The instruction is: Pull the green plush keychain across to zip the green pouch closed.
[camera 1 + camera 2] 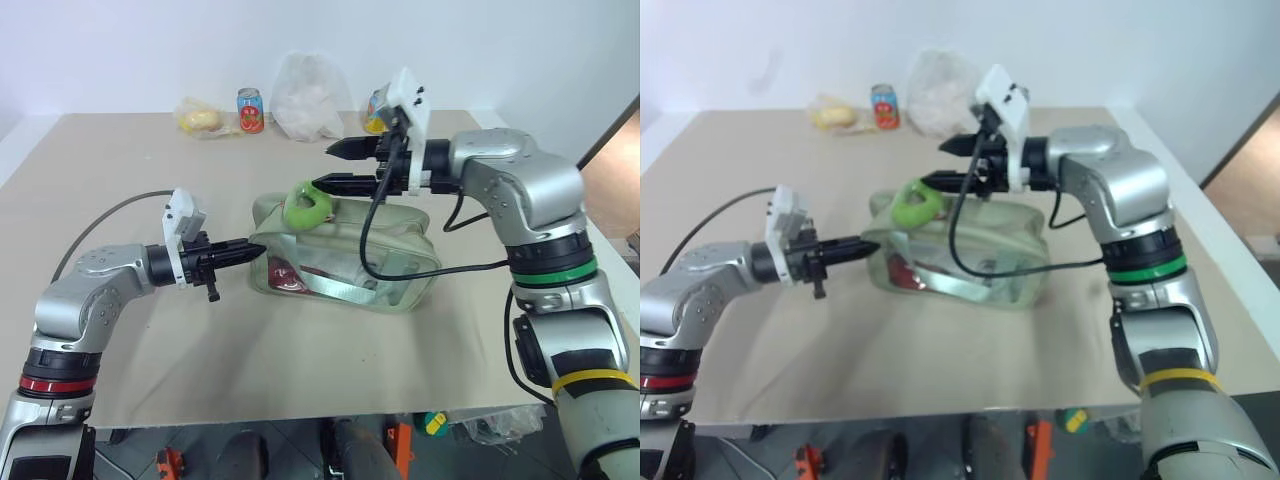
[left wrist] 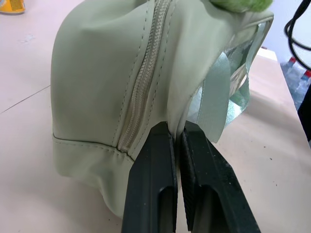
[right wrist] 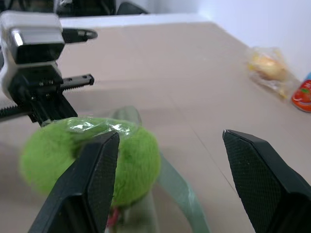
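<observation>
The green pouch (image 1: 390,250) lies at the middle of the table, its clear front panel showing red and silvery contents. The green plush keychain (image 1: 308,208) rests on top of the pouch near its left end. My left gripper (image 1: 250,251) points level at that left end and is shut on a fold of the pouch fabric beside the zip (image 2: 141,92). My right gripper (image 1: 335,167) hovers open just above and to the right of the keychain, pointing left, with nothing between its fingers. In the right wrist view the keychain (image 3: 136,160) sits partly behind one finger.
At the table's back edge stand a red can (image 1: 250,110), a white plastic bag (image 1: 310,95), a yellow item in a clear wrapper (image 1: 200,118) and another can (image 1: 375,110). A black cable (image 1: 370,240) hangs from my right wrist over the pouch.
</observation>
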Robot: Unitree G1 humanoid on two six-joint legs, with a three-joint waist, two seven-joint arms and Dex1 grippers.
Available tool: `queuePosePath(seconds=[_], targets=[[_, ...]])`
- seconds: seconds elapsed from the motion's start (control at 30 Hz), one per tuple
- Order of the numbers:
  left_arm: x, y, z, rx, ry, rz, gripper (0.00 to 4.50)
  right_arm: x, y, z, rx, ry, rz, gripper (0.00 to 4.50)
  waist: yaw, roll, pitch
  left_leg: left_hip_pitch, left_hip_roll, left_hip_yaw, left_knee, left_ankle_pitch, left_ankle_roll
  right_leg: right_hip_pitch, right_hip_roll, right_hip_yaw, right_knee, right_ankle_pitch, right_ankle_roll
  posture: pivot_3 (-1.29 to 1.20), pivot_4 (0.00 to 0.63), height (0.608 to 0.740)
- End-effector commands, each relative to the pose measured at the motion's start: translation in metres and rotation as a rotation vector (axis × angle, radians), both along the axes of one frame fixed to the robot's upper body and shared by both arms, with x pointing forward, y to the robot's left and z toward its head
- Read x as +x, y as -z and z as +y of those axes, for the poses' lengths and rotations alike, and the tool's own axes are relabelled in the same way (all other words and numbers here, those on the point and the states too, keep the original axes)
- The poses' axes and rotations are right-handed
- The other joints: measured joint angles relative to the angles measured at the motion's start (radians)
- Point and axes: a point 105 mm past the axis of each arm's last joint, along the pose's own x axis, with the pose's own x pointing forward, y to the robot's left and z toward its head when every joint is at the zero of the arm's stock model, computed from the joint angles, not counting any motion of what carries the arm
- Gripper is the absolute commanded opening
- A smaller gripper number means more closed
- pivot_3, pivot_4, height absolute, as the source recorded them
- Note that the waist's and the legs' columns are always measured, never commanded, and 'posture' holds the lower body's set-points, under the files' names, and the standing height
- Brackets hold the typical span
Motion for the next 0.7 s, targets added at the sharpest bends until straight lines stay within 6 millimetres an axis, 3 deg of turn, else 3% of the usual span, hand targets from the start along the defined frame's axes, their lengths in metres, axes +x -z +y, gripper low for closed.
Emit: queuePosePath(seconds=[0.03,0.2,0.33,0.53,0.57,0.7], targets=[[-0.005,0.000,-0.006,0.005,0.009,-0.005,0.00,-0.003,0.001,0.004,-0.059,-0.044,-0.044,3.50,-0.001,0.000,0.000,0.000,0.000,0.000,0.000,0.000,0.001,0.000,-0.001,0.000,0.000,0.000,0.000,0.00,0.150,0.740],[-0.007,0.000,-0.002,-0.003,-0.019,-0.001,0.00,-0.009,0.017,0.006,-0.140,-0.101,-0.035,3.50,-0.003,0.000,0.000,-0.005,-0.003,-0.001,0.002,-0.002,0.003,-0.004,-0.004,0.000,-0.001,0.001,0.003,0.00,0.150,0.740],[-0.008,0.000,-0.001,-0.004,-0.028,0.001,0.00,-0.002,0.015,0.006,-0.129,-0.068,-0.044,2.41,-0.003,0.000,0.000,-0.005,-0.003,-0.002,0.004,-0.001,0.003,-0.004,-0.004,-0.001,0.000,0.001,0.004,0.00,0.150,0.740],[-0.009,0.000,-0.001,-0.011,-0.028,0.013,0.00,0.001,0.010,0.002,-0.104,-0.050,-0.054,0.23,-0.004,0.000,0.000,-0.005,-0.001,-0.002,0.007,-0.001,0.002,-0.004,0.000,-0.002,0.001,0.002,0.003,0.00,0.150,0.740],[-0.008,0.000,-0.002,-0.012,-0.026,0.016,0.00,0.002,0.009,0.000,-0.098,-0.041,-0.054,0.04,-0.004,0.000,0.000,-0.005,-0.001,-0.002,0.008,-0.001,0.002,-0.004,0.000,-0.002,0.001,0.002,0.003,0.00,0.150,0.740],[-0.008,0.001,-0.005,-0.019,-0.014,0.024,0.00,0.009,0.000,-0.008,-0.074,0.010,-0.062,0.04,-0.003,0.000,0.000,-0.006,-0.001,-0.001,0.009,-0.001,0.002,-0.003,0.000,-0.002,0.001,0.002,0.003,0.00,0.150,0.740]])
